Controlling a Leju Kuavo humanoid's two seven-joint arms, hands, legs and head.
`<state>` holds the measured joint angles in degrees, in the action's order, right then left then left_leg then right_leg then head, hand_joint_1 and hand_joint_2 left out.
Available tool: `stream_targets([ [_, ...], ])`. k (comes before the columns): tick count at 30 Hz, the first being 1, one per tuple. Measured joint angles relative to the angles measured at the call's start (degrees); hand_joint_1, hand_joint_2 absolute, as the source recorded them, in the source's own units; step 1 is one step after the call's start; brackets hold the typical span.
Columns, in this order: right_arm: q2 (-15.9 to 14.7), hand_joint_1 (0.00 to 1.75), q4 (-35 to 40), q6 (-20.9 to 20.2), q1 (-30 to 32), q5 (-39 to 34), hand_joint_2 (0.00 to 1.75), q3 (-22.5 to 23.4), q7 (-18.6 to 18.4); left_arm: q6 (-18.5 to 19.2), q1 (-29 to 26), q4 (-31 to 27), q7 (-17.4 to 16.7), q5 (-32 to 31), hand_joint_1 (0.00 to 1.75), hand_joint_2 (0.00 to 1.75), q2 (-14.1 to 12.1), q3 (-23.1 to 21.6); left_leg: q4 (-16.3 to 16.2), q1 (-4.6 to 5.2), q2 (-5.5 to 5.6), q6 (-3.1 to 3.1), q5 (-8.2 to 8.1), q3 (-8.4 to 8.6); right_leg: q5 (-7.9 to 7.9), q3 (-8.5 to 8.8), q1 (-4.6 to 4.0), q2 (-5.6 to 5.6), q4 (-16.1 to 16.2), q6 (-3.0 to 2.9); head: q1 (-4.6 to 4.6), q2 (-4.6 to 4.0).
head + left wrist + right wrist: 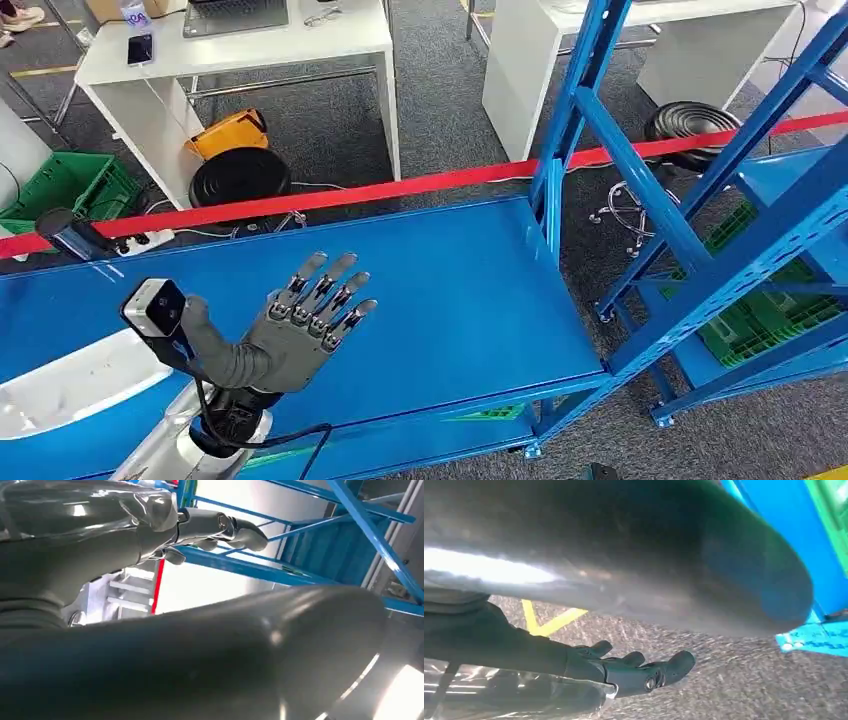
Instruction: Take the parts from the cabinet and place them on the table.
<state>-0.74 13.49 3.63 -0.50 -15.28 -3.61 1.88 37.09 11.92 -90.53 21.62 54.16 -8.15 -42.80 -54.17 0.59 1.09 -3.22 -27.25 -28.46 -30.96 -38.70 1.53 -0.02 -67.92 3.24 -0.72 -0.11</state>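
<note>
Blue table on grey carpet.

Left hand: grey moulded palm and back, with darker fingers built of black segments with pale silver-grey plates along their backs. Behind the fingers, at the wrist, a small boxy camera module, black-faced with a white casing. Below the wrist, a black collar, then a silver forearm shell. A black cable loops out from the collar, on the side away from the fingers.

Left wrist view: a thick, glossy grey thumb; beyond it, dark fingers with rounded tips.

Right hand: dark fingers with rounded tips and a round silver screw head on one; a clear, shiny plastic cover sits behind the fingers.
</note>
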Motion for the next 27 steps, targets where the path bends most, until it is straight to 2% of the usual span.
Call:
stream_targets([
  [1,0.0,0.00,0.0,0.0,0.0,0.0,0.00,0.0,0.0,0.0,0.0,0.0,0.0,0.0,0.00,0.00,0.0,0.0,-0.3,-0.15,0.03,0.30,-0.74,0.75,3.33,1.91,0.12,-0.02,5.8,0.75,0.02,0.00],
  [2,-0.1,0.00,0.0,0.0,0.0,0.0,0.00,0.0,0.0,0.0,0.0,0.0,0.0,0.0,0.00,0.00,0.0,0.0,-0.6,-0.17,0.03,0.68,-1.54,1.10,6.64,3.14,0.26,-0.16,10.4,1.00,0.04,0.00],
  [3,0.0,0.00,0.0,0.0,0.0,0.0,0.00,0.0,0.0,0.0,0.0,0.1,0.0,0.0,0.00,0.00,0.0,0.0,-1.2,0.01,0.09,1.05,-2.17,1.60,5.89,2.67,0.02,-0.45,9.8,0.06,0.09,0.00],
  [4,0.0,0.00,0.0,0.0,-0.3,0.0,0.00,0.0,0.0,0.0,0.0,0.1,0.0,0.0,0.00,0.00,0.0,0.0,-1.2,0.10,0.04,1.43,-2.65,1.22,5.78,3.12,-0.35,-0.62,9.8,-1.39,0.00,0.00],
  [5,0.0,0.00,0.0,0.0,-0.2,0.0,0.00,0.0,0.0,-0.1,-0.1,0.1,0.0,0.0,0.00,0.00,0.0,0.0,-1.3,0.10,-0.12,1.82,-3.01,1.28,6.18,3.31,-0.40,-0.46,9.8,-2.03,-0.09,0.00],
  [6,0.0,0.00,0.0,0.0,-0.2,0.0,0.00,0.0,0.0,0.0,-0.1,0.1,0.0,0.0,0.00,0.00,0.0,0.0,-1.6,0.06,-0.05,1.89,-3.04,1.55,5.98,3.37,-0.39,-0.44,9.9,-2.38,-0.09,0.00],
  [7,0.1,0.00,0.0,0.0,-0.2,0.0,0.00,0.0,0.0,0.0,0.0,0.1,0.0,0.0,0.00,0.00,0.0,0.0,-1.4,-0.08,-0.08,2.14,-3.61,1.83,5.97,3.98,0.12,-0.20,9.9,-2.46,-0.09,0.00],
  [8,0.2,0.00,0.0,0.0,-0.2,0.0,0.00,0.0,0.0,0.0,0.0,0.0,0.0,0.0,0.00,0.00,0.0,0.1,-2.2,-0.20,-0.27,2.53,-4.09,1.46,5.84,4.35,0.18,-0.17,10.0,-2.54,-0.06,0.00],
  [9,0.0,0.00,0.0,0.2,-0.3,0.0,0.00,0.0,0.1,0.0,0.2,0.0,0.2,0.0,0.00,0.00,0.0,0.1,-5.1,-0.35,-0.52,3.06,-5.06,-0.02,5.55,4.69,0.26,-0.15,10.0,-2.99,-0.35,0.00],
  [11,0.0,0.00,0.0,0.4,-0.3,0.0,0.00,0.0,0.3,0.1,0.2,0.0,0.5,0.0,0.00,0.00,0.0,0.2,-14.6,-0.85,-0.81,3.84,-8.76,-5.78,5.01,4.98,0.15,-0.14,10.0,-3.57,-0.28,0.00],
  [12,-0.1,0.00,0.0,0.5,-0.3,0.0,0.00,0.0,0.4,0.1,0.1,0.0,0.5,0.0,0.00,0.00,0.0,0.2,-18.8,-1.01,-0.86,4.02,-10.26,-8.72,4.67,5.17,0.06,-0.12,10.0,-3.50,-0.26,0.00],
  [13,-0.1,0.00,0.0,0.6,-0.2,0.0,0.00,0.0,0.4,0.1,0.1,0.0,0.5,0.0,0.00,0.00,0.0,0.2,-20.6,-1.10,-0.96,4.04,-10.22,-10.59,4.57,5.48,-0.04,-0.10,10.0,-3.55,-0.26,0.00],
  [14,-0.1,0.00,0.0,0.6,-0.1,0.0,0.00,0.0,0.5,0.1,0.0,0.0,0.5,0.0,0.00,0.00,-0.1,0.2,-19.5,-1.14,-1.00,3.94,-8.67,-10.94,4.40,5.92,-0.12,-0.07,10.0,-3.42,-0.28,0.00],
  [15,-0.1,0.00,0.0,0.6,-0.2,0.0,0.00,0.0,0.5,0.2,0.1,0.0,0.5,0.0,0.00,0.00,-0.1,0.3,-16.2,-1.13,-1.00,3.67,-5.86,-10.15,4.09,6.39,-0.23,0.06,10.0,-3.27,-0.26,0.00],
  [16,-0.2,0.00,0.0,0.6,-0.3,0.1,0.00,0.0,0.6,0.3,0.1,-0.1,0.6,0.0,0.00,0.00,0.0,0.3,-10.9,-1.02,-0.99,3.14,-2.02,-8.44,3.76,6.98,-0.40,0.23,10.0,-3.19,-0.28,0.00],
  [17,-0.2,0.00,0.1,0.6,-0.3,0.1,0.00,0.0,0.7,0.4,0.1,-0.2,0.7,0.0,0.00,0.00,0.0,0.4,-5.3,-0.75,-0.98,2.20,2.06,-6.58,3.26,7.47,-0.57,0.32,10.1,-3.16,-0.26,0.00],
  [18,0.0,0.00,0.2,0.6,-0.3,0.1,0.00,0.0,0.7,0.5,0.1,-0.3,0.7,-0.1,0.00,0.00,-0.1,0.5,-4.1,-0.50,-1.19,1.52,1.72,-6.07,3.21,7.61,-0.16,0.34,10.4,-3.21,-0.20,0.00],
  [19,0.2,0.00,0.2,0.6,-0.4,0.1,0.00,0.0,0.7,0.5,0.1,-0.3,0.8,-0.1,0.00,0.00,-0.1,0.6,-3.7,0.06,-1.18,1.03,1.03,-6.31,3.29,7.46,-0.47,0.34,10.6,-3.07,0.20,0.00],
  [20,-0.2,0.00,0.3,0.7,-0.4,0.1,0.00,0.0,0.7,0.5,0.2,-0.4,0.9,-0.1,0.00,0.00,-0.1,0.6,-2.9,0.20,-1.03,0.67,1.35,-5.52,3.20,7.17,-0.21,0.33,10.7,-2.68,-0.27,0.00],
  [21,0.1,0.00,0.3,0.6,-0.3,0.1,0.00,-0.1,0.7,0.6,0.1,-0.4,1.0,-0.2,0.00,0.00,0.0,0.7,-3.0,0.39,-0.96,0.52,1.86,-5.48,3.29,7.32,-0.05,0.24,10.7,-2.36,-0.53,0.00],
  [22,0.1,0.00,0.3,0.5,-0.2,0.2,0.00,-0.1,0.6,0.6,0.1,-0.5,1.0,-0.2,0.00,0.00,-0.1,0.8,-2.7,0.40,-0.97,0.15,2.31,-5.30,3.51,7.56,-0.28,0.24,11.1,-1.96,-0.48,0.00],
  [23,0.1,0.00,0.3,-0.1,-0.3,0.2,0.00,-0.2,-0.7,0.7,0.1,-0.5,1.0,-0.2,0.00,0.00,-0.1,0.9,-0.8,-0.46,-1.15,-0.10,3.21,-4.33,2.81,7.42,-0.42,0.12,10.8,-1.98,-0.52,0.00],
  [24,-0.1,0.00,0.3,-1.0,-0.3,0.5,0.00,-0.4,-2.5,0.9,0.4,-0.6,1.0,-0.1,0.00,0.00,0.0,0.9,-0.3,-0.24,-1.30,0.00,3.49,-4.14,1.81,6.67,-0.51,0.11,9.4,-2.13,-0.41,0.00],
  [26,-0.4,0.00,0.0,-2.0,-0.2,0.8,0.00,-0.9,-4.7,1.0,0.8,-0.6,0.9,0.0,0.00,0.00,0.4,0.9,-0.3,-0.21,-1.24,-0.09,3.55,-4.30,-1.90,2.70,-0.37,0.13,1.0,-2.79,-0.33,0.00],
  [27,-0.5,0.00,-0.2,-2.2,-0.1,0.9,0.00,-1.0,-5.0,1.0,0.8,-0.5,0.9,0.0,0.00,0.00,0.4,0.8,-0.3,-0.10,-1.22,-0.09,3.54,-4.37,-3.54,0.37,-0.32,0.12,-3.7,-2.79,-0.37,0.00],
])
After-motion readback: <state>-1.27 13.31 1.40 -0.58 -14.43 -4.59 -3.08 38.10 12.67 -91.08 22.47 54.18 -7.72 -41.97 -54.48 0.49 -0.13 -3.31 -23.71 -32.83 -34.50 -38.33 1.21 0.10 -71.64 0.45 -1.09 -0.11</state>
